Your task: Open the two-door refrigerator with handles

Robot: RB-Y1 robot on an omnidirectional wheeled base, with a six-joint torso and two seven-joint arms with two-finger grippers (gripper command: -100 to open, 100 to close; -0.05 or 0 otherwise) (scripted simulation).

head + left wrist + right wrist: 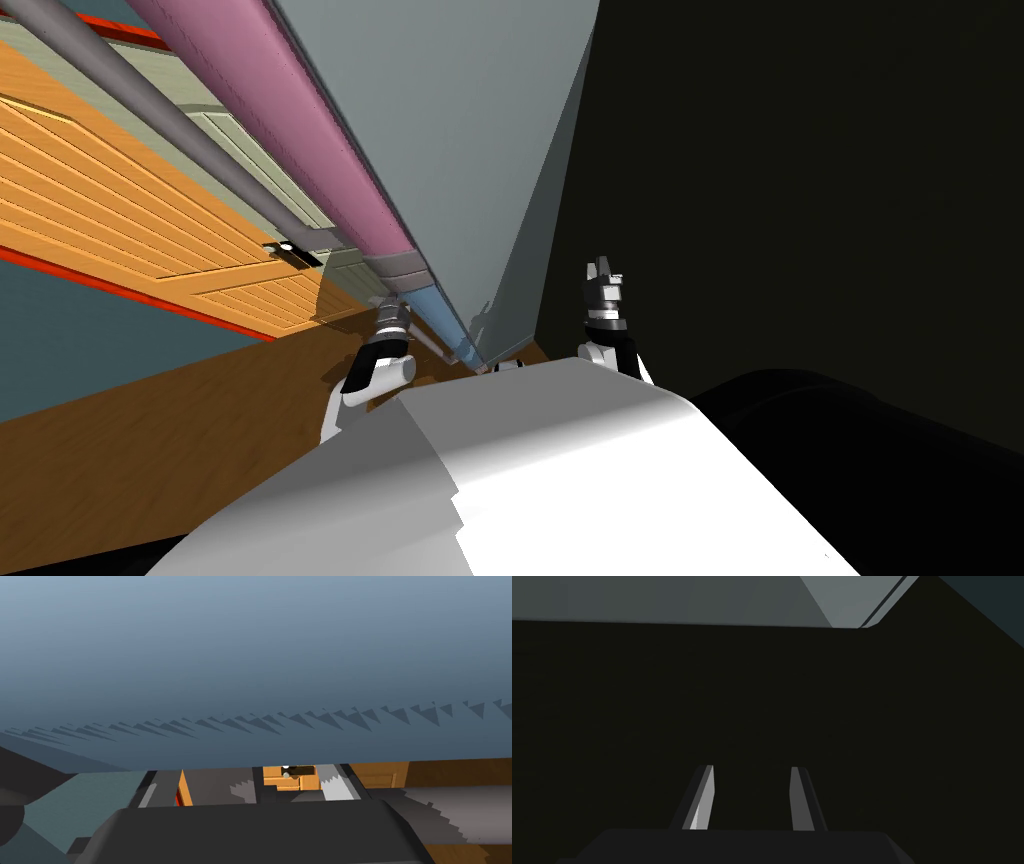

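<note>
Our left claw (pixel 392 308) is released, its fingers (pixel 336 783) spread. The forearm reaches forward, low, to the near end of the grey handle (pixel 300 130). The refrigerator (pixel 450 130) door stands just beyond it. Our right claw (pixel 752 768), parted and empty, points at a black area (pixel 800 200) on the right.

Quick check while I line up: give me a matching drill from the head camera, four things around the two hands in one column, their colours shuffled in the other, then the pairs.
Things
1. upper refrigerator door
2. lower refrigerator door beside the left hand
3. slatted panel
4. flat surface ahead of the right hand

Colours
a. orange
b. near-black
c. pink
d. light blue

Pairs: 1-c, 2-d, 3-a, 4-b
</note>
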